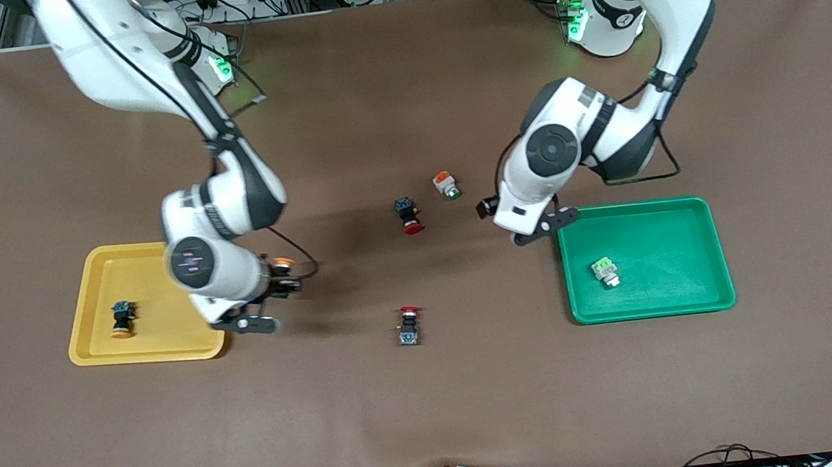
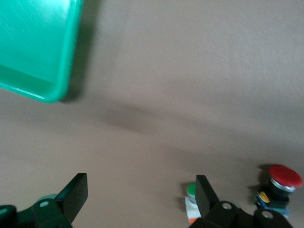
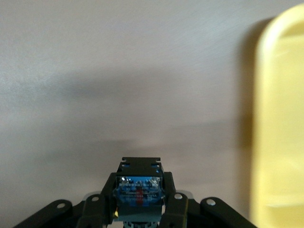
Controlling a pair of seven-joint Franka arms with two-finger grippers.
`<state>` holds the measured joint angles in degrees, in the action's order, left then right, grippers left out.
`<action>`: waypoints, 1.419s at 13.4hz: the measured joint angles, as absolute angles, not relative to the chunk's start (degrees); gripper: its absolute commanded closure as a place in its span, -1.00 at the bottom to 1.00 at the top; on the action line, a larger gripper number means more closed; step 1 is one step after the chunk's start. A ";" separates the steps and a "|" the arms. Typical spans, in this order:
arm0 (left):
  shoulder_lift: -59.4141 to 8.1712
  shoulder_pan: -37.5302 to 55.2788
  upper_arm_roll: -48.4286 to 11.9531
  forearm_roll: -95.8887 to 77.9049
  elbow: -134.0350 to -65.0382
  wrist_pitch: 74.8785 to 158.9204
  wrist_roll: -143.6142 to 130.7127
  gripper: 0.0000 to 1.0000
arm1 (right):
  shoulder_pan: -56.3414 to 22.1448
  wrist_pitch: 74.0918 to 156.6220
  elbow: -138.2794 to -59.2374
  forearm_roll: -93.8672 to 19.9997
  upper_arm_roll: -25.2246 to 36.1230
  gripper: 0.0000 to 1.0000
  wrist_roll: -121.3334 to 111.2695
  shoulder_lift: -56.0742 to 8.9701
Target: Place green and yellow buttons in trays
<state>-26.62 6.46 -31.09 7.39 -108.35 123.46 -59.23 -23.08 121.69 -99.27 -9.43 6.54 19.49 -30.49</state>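
1. Front view: our right tool (image 1: 278,285) hangs just beside the yellow tray (image 1: 99,348), pinching a yellow-capped button (image 1: 281,263). Another yellow button (image 1: 120,319) lies in that tray, one green button (image 1: 605,272) in the green tray (image 1: 702,302), and the last green button (image 1: 446,184) lies on the brown bench (image 1: 435,417) well off the yellow tray, near two red ones. Carried fast, the button could twist loose.
2. Left wrist view: the left tool (image 2: 142,199) is spread and empty (it could bump the red button (image 2: 280,183)).
3. Right wrist view: fingers (image 3: 102,209) pressed on the dark body; the tray rim is close, so a low pass might clip it. Shelving stands past the bench edge.
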 measured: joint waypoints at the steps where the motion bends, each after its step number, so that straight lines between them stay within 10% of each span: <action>1: -26.63 7.61 -31.26 7.39 -109.13 124.76 -60.88 -1.00 | -20.77 119.03 -99.26 -9.41 6.61 0.93 15.70 -28.81; 4: -26.80 12.13 -31.30 7.39 -110.87 127.52 -66.86 -1.00 | -12.10 115.53 -99.38 -9.11 6.88 0.65 2.18 -26.85; 5: -27.05 13.55 -31.30 7.40 -111.18 128.19 -68.50 -1.00 | -9.36 115.53 -99.65 -8.51 6.94 0.25 -1.47 -27.02; 6: -27.42 14.74 -31.29 7.42 -111.48 128.71 -69.66 -1.00 | -6.80 115.55 -99.82 -7.30 6.96 -0.86 -4.38 -27.27; 7: -27.75 15.50 -31.28 7.43 -112.09 129.76 -70.22 -1.00 | -4.74 115.61 -99.84 -6.17 6.97 -1.00 -6.55 -27.49; 15: -30.32 17.83 -31.18 8.11 -117.09 140.08 -72.57 -1.00 | -3.05 107.50 -97.85 -5.08 6.32 -1.00 -8.84 -21.90; 19: -33.14 18.02 -31.09 15.24 -117.20 141.67 -78.71 -0.43 | -2.52 101.56 -98.17 -3.17 6.61 -1.00 -8.84 -15.10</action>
